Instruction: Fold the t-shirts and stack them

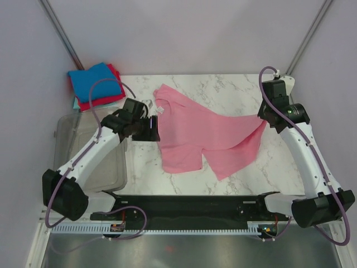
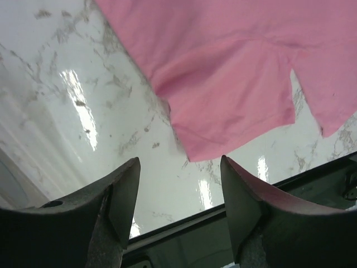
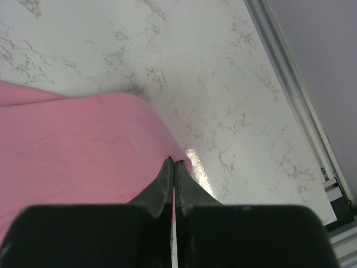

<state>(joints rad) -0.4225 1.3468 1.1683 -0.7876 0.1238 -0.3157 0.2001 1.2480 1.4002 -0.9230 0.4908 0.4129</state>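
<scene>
The right gripper (image 3: pixel 173 163), fingers pressed together, pinches the pink t-shirt (image 1: pixel 195 131) at its right edge. The left gripper (image 2: pixel 179 161) hangs spread just beside the shirt's left edge. The shirt lies rumpled mid-way across the marble table (image 1: pixel 234 95) between plain grey walls, its long axis left-right and its collar far-left, near 1 folded stack (image 1: pixel 95 86).

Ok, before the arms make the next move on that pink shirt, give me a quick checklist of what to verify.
1. Hold: right gripper shut on the pink t-shirt edge: ok.
2. Second hold: left gripper open, holding nothing: not ok.
3. Cloth flat: not ok, parts overlap toward the near edge.
4. Clearance: folded stack sits apart at the far left corner: ok.
5. Layers in the right pinch: cannot tell.
</scene>
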